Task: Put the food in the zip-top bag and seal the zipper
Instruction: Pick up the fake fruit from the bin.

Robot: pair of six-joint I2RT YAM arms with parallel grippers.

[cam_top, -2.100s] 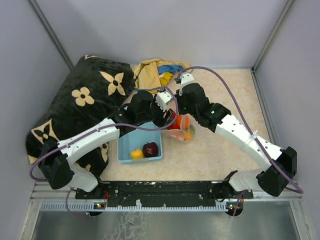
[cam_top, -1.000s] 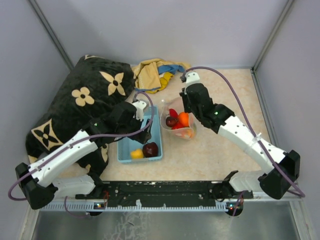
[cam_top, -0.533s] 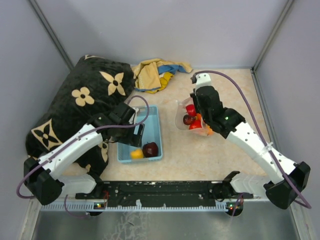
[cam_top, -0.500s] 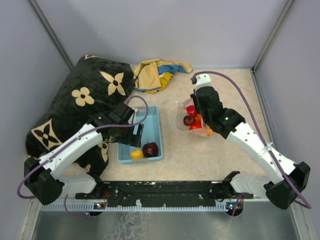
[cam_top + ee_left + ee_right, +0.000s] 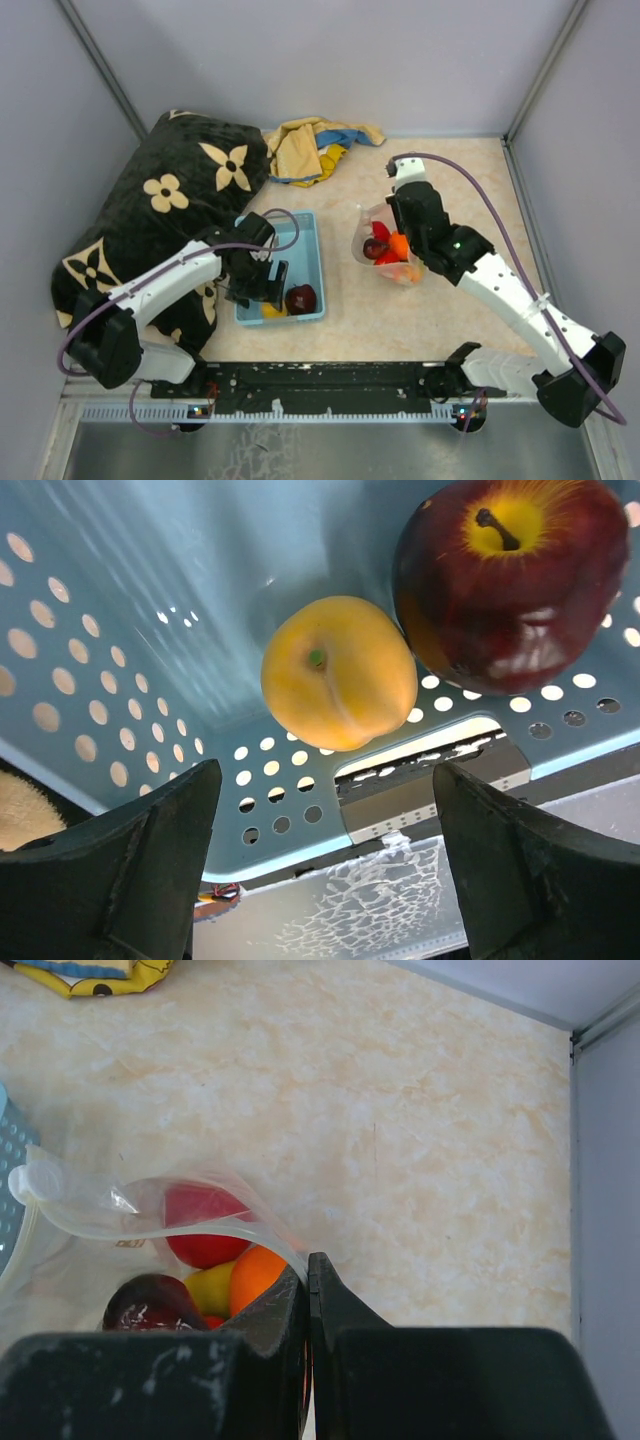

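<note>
Spanning the view: beige marbled table (image 5: 470,180), grey walls (image 5: 330,60). Basket (image 5: 310,235) holds yellow fruit (image 5: 340,675) and apple (image 5: 510,580), with left gripper (image 5: 320,780) spread wide over them. Bag (image 5: 70,1270) near basket's right, mouth up, fruit inside. Right gripper (image 5: 308,1270) clamped on zipper (image 5: 150,1230), whose strip runs toward basket.

Clear zip-top bag (image 5: 70,1270) open — fruits (image 5: 200,1238) inside, peach (image 5: 338,672), apple (image 5: 510,580) in basket (image 5: 110,630)

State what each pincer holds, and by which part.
Right pincer is shut on the zip-top bag, pinching its whitish zipper strip. Left pincer stands open at the basket, holding nothing.
</note>
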